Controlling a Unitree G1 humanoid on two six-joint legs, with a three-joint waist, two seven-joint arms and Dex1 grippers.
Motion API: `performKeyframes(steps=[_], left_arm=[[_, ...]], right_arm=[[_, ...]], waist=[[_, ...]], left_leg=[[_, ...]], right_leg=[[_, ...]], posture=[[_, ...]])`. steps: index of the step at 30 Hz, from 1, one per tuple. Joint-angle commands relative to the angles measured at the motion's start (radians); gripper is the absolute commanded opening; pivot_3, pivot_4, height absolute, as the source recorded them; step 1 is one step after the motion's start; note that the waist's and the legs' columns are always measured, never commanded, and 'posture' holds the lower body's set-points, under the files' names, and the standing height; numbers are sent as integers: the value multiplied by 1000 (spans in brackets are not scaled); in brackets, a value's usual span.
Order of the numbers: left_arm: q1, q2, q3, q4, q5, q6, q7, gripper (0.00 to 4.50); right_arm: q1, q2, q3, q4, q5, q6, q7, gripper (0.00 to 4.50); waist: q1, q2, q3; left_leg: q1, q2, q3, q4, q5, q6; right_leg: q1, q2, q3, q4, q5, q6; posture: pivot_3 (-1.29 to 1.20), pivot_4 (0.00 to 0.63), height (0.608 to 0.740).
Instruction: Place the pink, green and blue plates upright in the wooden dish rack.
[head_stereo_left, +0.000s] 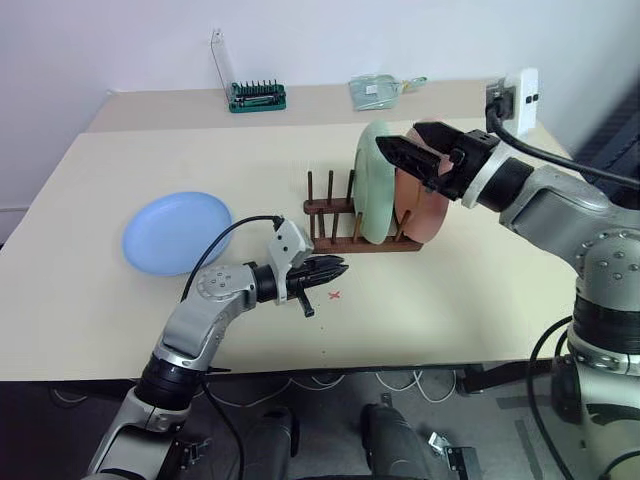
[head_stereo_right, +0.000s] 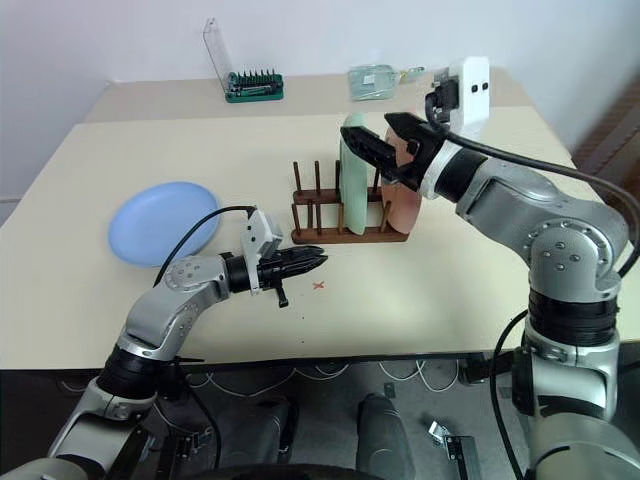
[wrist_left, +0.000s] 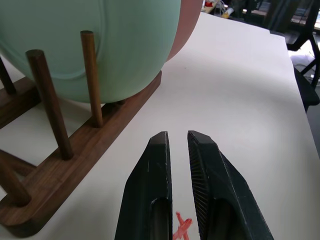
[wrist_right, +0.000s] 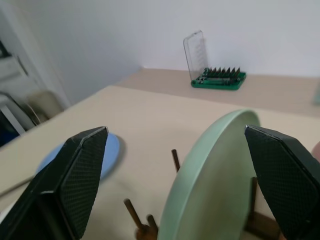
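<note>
The green plate (head_stereo_left: 375, 185) stands upright between the pegs of the wooden dish rack (head_stereo_left: 350, 245), and the pink plate (head_stereo_left: 428, 205) stands upright just behind it at the rack's right end. Out on the table to the left, the blue plate (head_stereo_left: 175, 232) lies flat. My right gripper (head_stereo_left: 400, 140) hovers open just above the green plate's top rim (wrist_right: 220, 135), one finger on each side, touching nothing. In front of the rack's near rail (wrist_left: 90, 150), my left gripper (head_stereo_left: 340, 270) hangs low over the table with only a narrow slit between its fingers (wrist_left: 160, 165) and nothing in it.
A green bit holder with a clear lid (head_stereo_left: 257, 96) and a clear plastic bag (head_stereo_left: 380, 90) sit at the table's far edge. A small red cross (head_stereo_left: 335, 295) marks the tabletop under the left gripper. Free pegs (head_stereo_left: 312, 195) stand at the rack's left end.
</note>
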Motion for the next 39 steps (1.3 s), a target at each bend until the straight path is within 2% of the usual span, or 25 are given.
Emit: performKeyframes(steps=[1, 4, 6, 8, 10, 13, 19, 24, 29, 33, 37, 39], left_arm=[[-60, 4, 178, -8, -75, 10, 71, 1951], [-89, 34, 292, 17, -91, 6, 135, 3521], [-109, 72, 330, 51, -30, -18, 200, 4474], [-138, 99, 359, 98, 37, -32, 295, 4474], [-187, 118, 395, 175, 131, -33, 457, 4474], [-229, 185, 407, 265, 270, 128, 654, 4474], [-233, 153, 516, 250, 289, 354, 827, 4474], [-194, 90, 599, 208, 263, 523, 881, 4474], [-191, 58, 629, 190, 258, 604, 898, 4474], [-214, -11, 725, 199, 251, 651, 972, 4474], [-228, -46, 759, 192, 228, 656, 975, 4474], [-235, -75, 776, 170, 219, 636, 992, 3981]], right_arm=[[-41, -127, 88, -92, -235, -154, 208, 4500], [-24, -189, 221, -68, -475, -313, 321, 4500], [-30, -166, 239, -23, -532, -358, 351, 4500], [-37, -133, 234, 7, -550, -375, 372, 4500], [-38, -110, 228, 24, -573, -399, 404, 4500], [-47, -79, 225, 48, -603, -420, 439, 4500], [-46, -44, 233, 74, -660, -452, 501, 4500], [-50, -19, 221, 84, -690, -452, 523, 4500], [-50, -5, 219, 87, -713, -449, 536, 4500], [-50, 5, 215, 89, -728, -446, 541, 4500], [-49, 12, 212, 87, -738, -444, 544, 4500], [-51, 15, 210, 87, -743, -443, 541, 4500]], waist=[[0, 0, 0], [-5, -1, 0], [-6, -1, 0], [-1, -1, 0], [3, -2, 1], [4, -5, 2], [5, -5, 2], [1, -5, 2], [2, -6, 2], [3, -6, 2], [2, -6, 2], [3, -6, 2]], left_leg=[[-1, 0, 0, 0, 0, 0], [-1, 0, 0, 0, 0, 0], [0, 1, 1, 0, 0, 0], [0, 1, 1, 0, 0, 0], [0, 0, 1, 0, 0, 0], [-1, 0, 0, 0, 0, -1], [-1, 0, -1, -1, 1, -1], [-1, 0, -1, -1, 1, -2], [-1, 0, -1, -1, 2, -3], [-2, 0, -1, -1, 2, -3], [-1, 0, -1, -1, 2, -4], [-1, 0, -1, -1, 2, -4]], right_leg=[[-1, 0, 0, 0, 0, 0], [-1, 1, 0, 0, 0, 0], [-1, 0, 0, 0, 0, 0], [-1, 0, 0, 0, 0, 0], [-1, 0, 0, 0, 0, 0], [-1, 0, 0, 0, 0, 0], [-3, 0, 0, 1, 0, 0], [-3, 0, 0, 1, 0, 0], [-4, 0, 0, 2, 1, 0], [-4, 0, 0, 2, 1, 0], [-4, 0, 0, 2, 1, 0], [-4, 0, 0, 2, 1, 0]], posture=[[0, 150, 740], [0, 150, 740], [0, 150, 740], [0, 150, 740], [0, 150, 740], [0, 150, 740], [0, 150, 740], [0, 150, 740], [0, 150, 740], [0, 150, 740], [0, 150, 740], [0, 150, 740]])
